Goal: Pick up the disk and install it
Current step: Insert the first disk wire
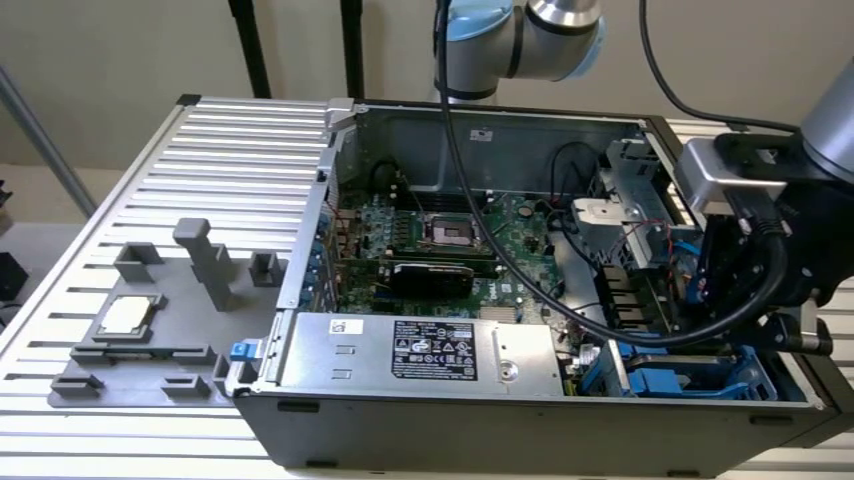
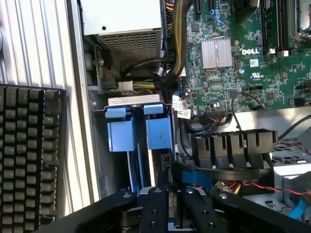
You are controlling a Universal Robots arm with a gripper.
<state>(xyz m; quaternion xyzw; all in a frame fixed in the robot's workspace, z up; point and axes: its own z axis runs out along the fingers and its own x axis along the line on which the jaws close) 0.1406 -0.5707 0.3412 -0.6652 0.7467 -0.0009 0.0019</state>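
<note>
– While the gripper (image 2: pixel 171 211) sits low in one corner of the case (image 1: pixel 534 425), log the grip: fingers (image 2: pixel 153 209) nearly together, clamped on a thin slab seen edge-on. I take that slab for the disk (image 2: pixel 168 194).

– Agreed. Some blue shows just beside it, likely its frame. It is at the drive bay, next to two blue carriers (image 2: pixel 121 132). Not seated, as far as I can judge.

– Step in hand, my reading: feeding it into the bay. To do that well, have the slab square to the slot and travel straight along the rails, with no twist and a firm hold.

– Mind the wiring too. A row of black connectors (image 2: pixel 233 145) is near the fingers, with red wires (image 2: pixel 265 187) close by. Either could snag.

– Farther off: motherboard (image 2: pixel 252 63), then power supply (image 2: pixel 121 22). A keyboard (image 2: pixel 29 155) lies outside the case wall.

– What can't we read?

– The slot mouth is hidden under the fingers, so alignment is a guess. No label face is visible, since the slab is edge-on. In the exterior view the wrist (image 1: pixel 747 250) and its cable cover the bay. A blue strip beside them could be frame or bay part. Cannot tell which.
</note>
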